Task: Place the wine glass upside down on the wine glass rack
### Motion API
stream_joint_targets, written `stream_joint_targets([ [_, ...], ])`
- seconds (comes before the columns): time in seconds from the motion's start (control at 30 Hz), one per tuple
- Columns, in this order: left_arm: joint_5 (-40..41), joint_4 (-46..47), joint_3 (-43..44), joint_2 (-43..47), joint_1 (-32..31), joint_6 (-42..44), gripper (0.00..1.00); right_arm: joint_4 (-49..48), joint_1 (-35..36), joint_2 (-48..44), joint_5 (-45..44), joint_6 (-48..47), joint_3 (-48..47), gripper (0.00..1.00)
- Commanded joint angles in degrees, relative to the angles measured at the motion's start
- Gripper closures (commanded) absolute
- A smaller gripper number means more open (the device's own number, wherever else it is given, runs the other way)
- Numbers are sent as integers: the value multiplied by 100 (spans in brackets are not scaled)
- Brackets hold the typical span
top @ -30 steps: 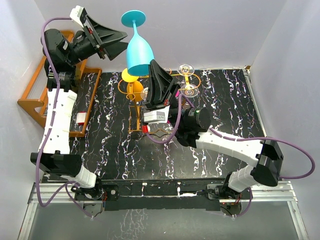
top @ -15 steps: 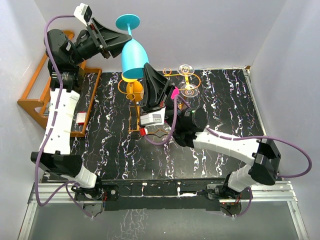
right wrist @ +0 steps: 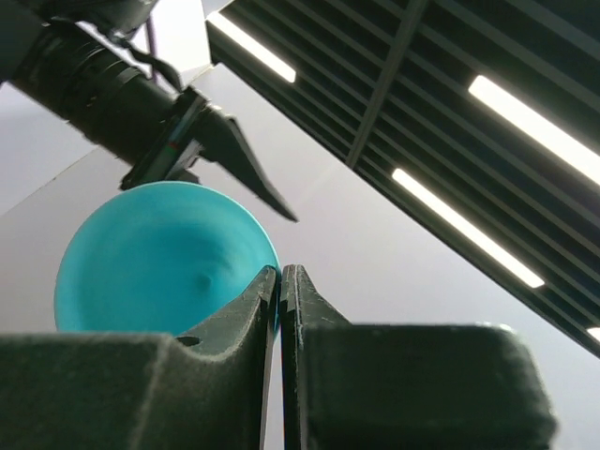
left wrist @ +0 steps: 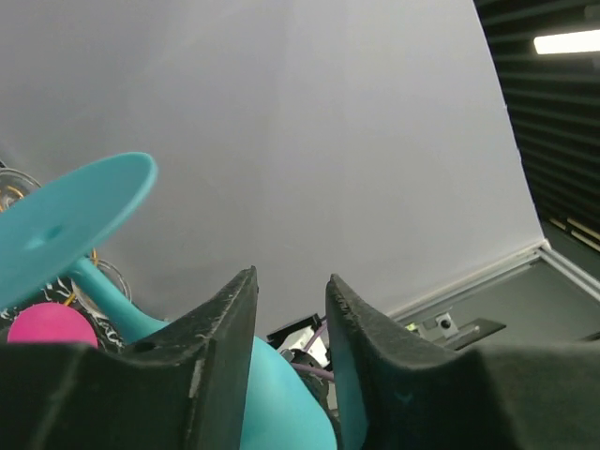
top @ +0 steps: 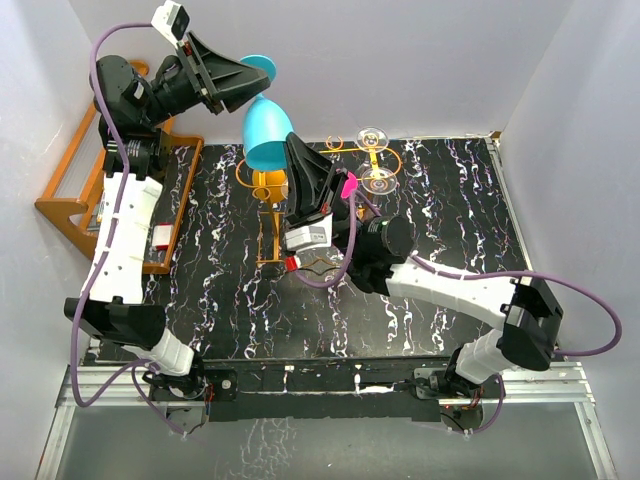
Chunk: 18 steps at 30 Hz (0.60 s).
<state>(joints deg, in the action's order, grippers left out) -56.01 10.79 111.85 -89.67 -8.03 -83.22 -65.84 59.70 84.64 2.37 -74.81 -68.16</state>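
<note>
The teal wine glass (top: 266,135) hangs upside down in the air above the left end of the orange-gold wire wine glass rack (top: 243,178). My right gripper (top: 292,142) is shut on the bowl's rim, which shows pinched between its jaws in the right wrist view (right wrist: 280,270), with the bowl's inside (right wrist: 159,253) to the left. My left gripper (top: 262,78) is open at the stem and partly hides the foot. In the left wrist view (left wrist: 291,277) the foot (left wrist: 66,220) lies left of the fingers and the bowl (left wrist: 281,403) shows low between them.
The rack also holds two clear glasses (top: 372,136), a pink one (top: 348,185) and an orange one (top: 262,152). A brown wooden stepped rack (top: 70,200) stands at the far left, with a small red and white object (top: 160,235) beside it. Grey walls enclose the black marbled table (top: 440,230).
The right gripper has carried the glass left and lower. The left gripper has closed in on the stem, and the foot is now partly hidden behind it.
</note>
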Motion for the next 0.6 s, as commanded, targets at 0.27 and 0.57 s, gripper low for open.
stream_joint_targets([
  [0.27,-479,-287,403,20,-58,396,37,-217,-74,-282,-155,-122,138,92],
  [0.57,-515,-1382,827,-71,218,1349,34,-7,-180,-536,-237,-280,204,92],
])
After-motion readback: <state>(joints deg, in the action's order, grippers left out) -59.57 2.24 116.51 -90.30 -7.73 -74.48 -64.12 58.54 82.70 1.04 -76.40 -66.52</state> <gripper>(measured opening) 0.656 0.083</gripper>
